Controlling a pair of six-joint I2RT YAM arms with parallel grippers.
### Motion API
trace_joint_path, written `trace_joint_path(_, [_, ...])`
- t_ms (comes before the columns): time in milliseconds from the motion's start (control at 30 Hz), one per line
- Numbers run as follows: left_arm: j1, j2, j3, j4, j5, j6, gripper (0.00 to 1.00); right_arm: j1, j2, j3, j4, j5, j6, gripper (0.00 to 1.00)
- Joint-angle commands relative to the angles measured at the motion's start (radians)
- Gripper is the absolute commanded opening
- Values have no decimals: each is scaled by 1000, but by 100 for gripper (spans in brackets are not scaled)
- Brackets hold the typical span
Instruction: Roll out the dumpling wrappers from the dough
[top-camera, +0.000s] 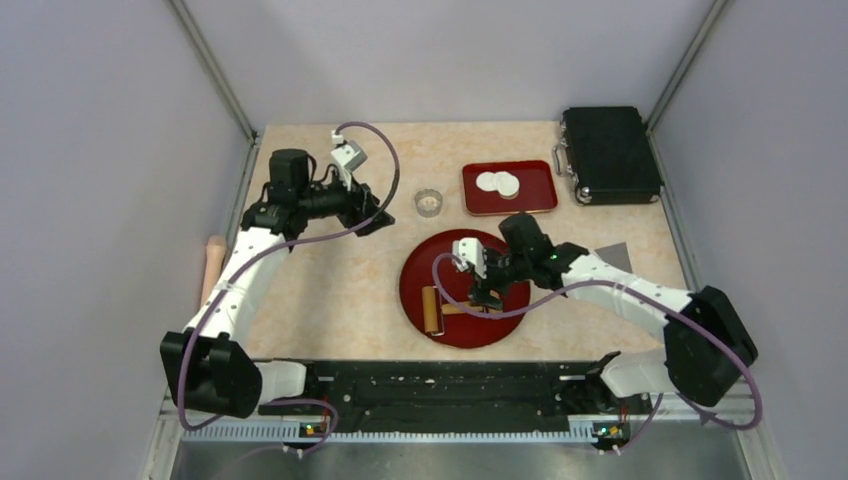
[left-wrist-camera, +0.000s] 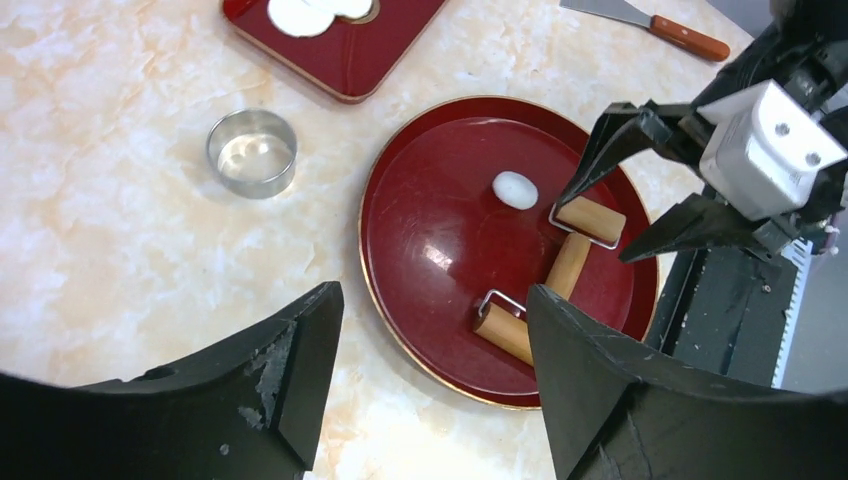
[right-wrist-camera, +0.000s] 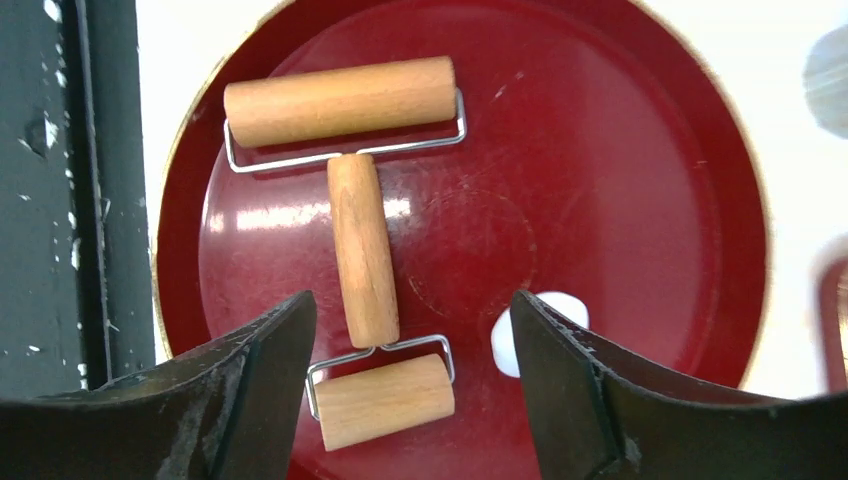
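Note:
A small oval lump of white dough (left-wrist-camera: 515, 189) lies on the round red plate (left-wrist-camera: 430, 200); the right wrist view shows the dough (right-wrist-camera: 545, 305) partly behind my right finger. A double-ended wooden roller (left-wrist-camera: 567, 264) lies on the plate beside it. My right gripper (top-camera: 484, 293) is open and empty, hovering over the roller's small end (right-wrist-camera: 385, 400). My left gripper (top-camera: 372, 215) is open and empty, held above the table left of the plate. Round white wrappers (top-camera: 497, 183) lie on the red rectangular tray (top-camera: 535, 195).
A small metal ring (top-camera: 428, 203) stands between the tray and my left gripper. A black case (top-camera: 610, 155) sits at the back right. A scraper with a wooden handle (left-wrist-camera: 685, 35) lies right of the plate. A pinkish object (top-camera: 213, 262) lies past the table's left edge.

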Motion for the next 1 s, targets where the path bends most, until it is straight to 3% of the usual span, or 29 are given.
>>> trace_joint_path(0, [62, -57, -78, 156, 66, -85, 74, 69, 91, 78, 26, 32, -80, 69])
trace_joint_path(100, [80, -68, -84, 162, 72, -96, 78, 108, 140, 71, 60, 57, -84, 68])
trace_joint_path(200, [90, -72, -88, 166, 86, -108, 95, 132, 179, 48, 110, 84, -70, 68])
trace_joint_path(267, [95, -78, -98, 186, 89, -124, 99, 140, 210, 36, 141, 96, -56, 67])
trace_joint_path(400, [112, -80, -114, 216, 105, -150, 99, 150, 260, 36, 141, 98, -57, 56])
trace_joint_path(600, [120, -72, -110, 230, 130, -170, 99, 172, 317, 46, 112, 99, -71, 53])
trace_joint_path(633, [120, -71, -107, 229, 133, -171, 99, 174, 320, 48, 108, 96, -73, 47])
trace_joint_path(733, [120, -70, -96, 227, 145, -166, 99, 174, 342, 98, 49, 89, -69, 14])
trace_joint_path(800, [120, -65, -69, 196, 161, -134, 99, 175, 346, 162, -28, 84, -59, 0])
trace_joint_path(967, [118, -19, 128, 12, 205, -15, 99, 156, 255, 327, -257, 13, -17, 0])
